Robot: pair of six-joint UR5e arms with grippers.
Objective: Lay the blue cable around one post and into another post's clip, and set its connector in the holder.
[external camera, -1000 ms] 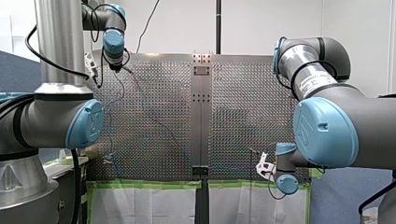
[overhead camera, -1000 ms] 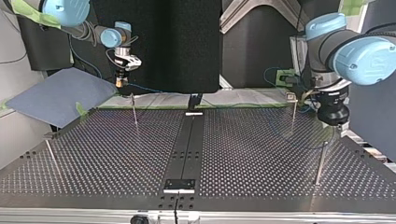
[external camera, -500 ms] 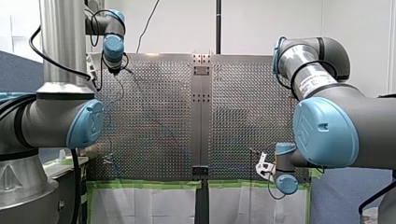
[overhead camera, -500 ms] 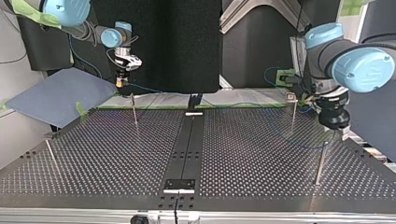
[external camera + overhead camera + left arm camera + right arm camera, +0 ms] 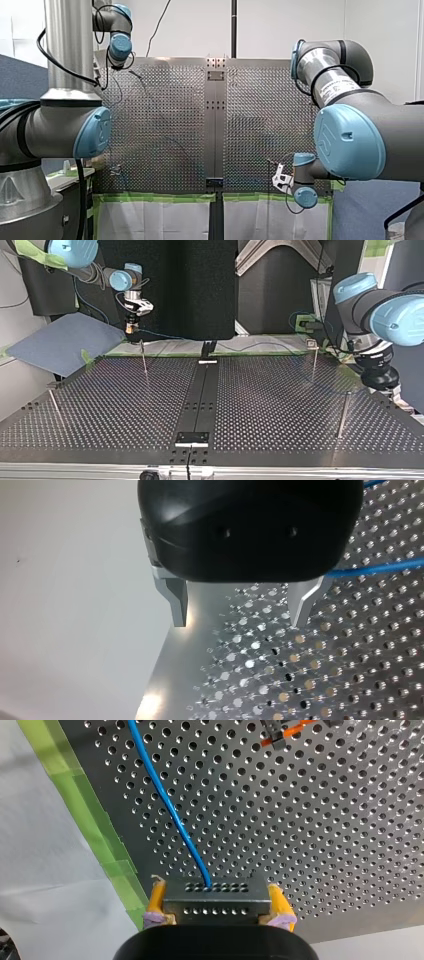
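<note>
The blue cable (image 5: 172, 812) runs out of a grey connector (image 5: 213, 899), and my right gripper (image 5: 213, 917) is shut on that connector with its yellow pads. In the top view this gripper (image 5: 131, 330) hangs over the table's far edge at the left, and the cable (image 5: 165, 335) trails from it towards the right, past a thin post (image 5: 314, 362). My left gripper (image 5: 237, 625) stands open with nothing between its metal fingers, the cable (image 5: 380, 567) passing beside one finger. It hovers near the table's side edge, close to another post (image 5: 343, 412).
Two more thin posts (image 5: 143, 357) (image 5: 54, 407) stand on the top view's left half. A black holder (image 5: 207, 347) sits at the far middle edge. An orange-and-black clip (image 5: 280, 735) shows ahead of my right gripper. Green tape (image 5: 95, 835) lines the plate's edge.
My left arm has swung towards the top view's right, out to the table's side edge. The cable over the far edge looks straighter. My right arm has barely moved.
</note>
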